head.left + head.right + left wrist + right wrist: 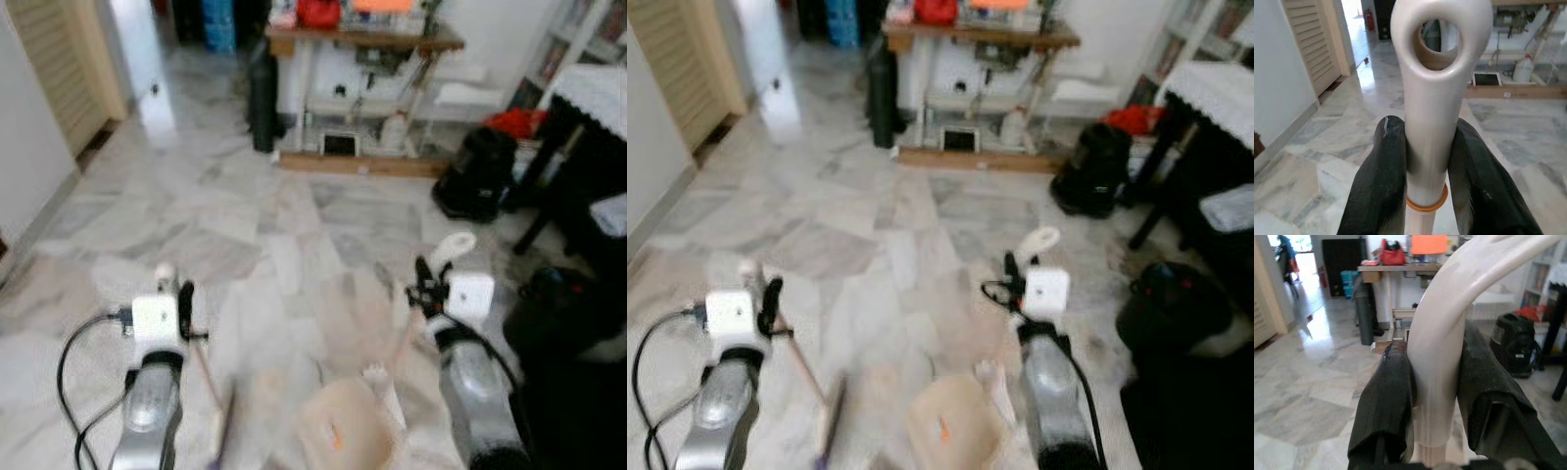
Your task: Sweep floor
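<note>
Marble floor [294, 225] extends ahead to a wooden bench [364, 39] at the far wall. Left gripper [1425, 166] has its jaws clenched on the cream broom handle [1432, 98] just above an orange ring, the broom slanting down to the floor. Right gripper [1435, 396] grasps the curved white dustpan handle [1444, 333]; the beige dustpan [345, 423] sits low between the arms.
</note>
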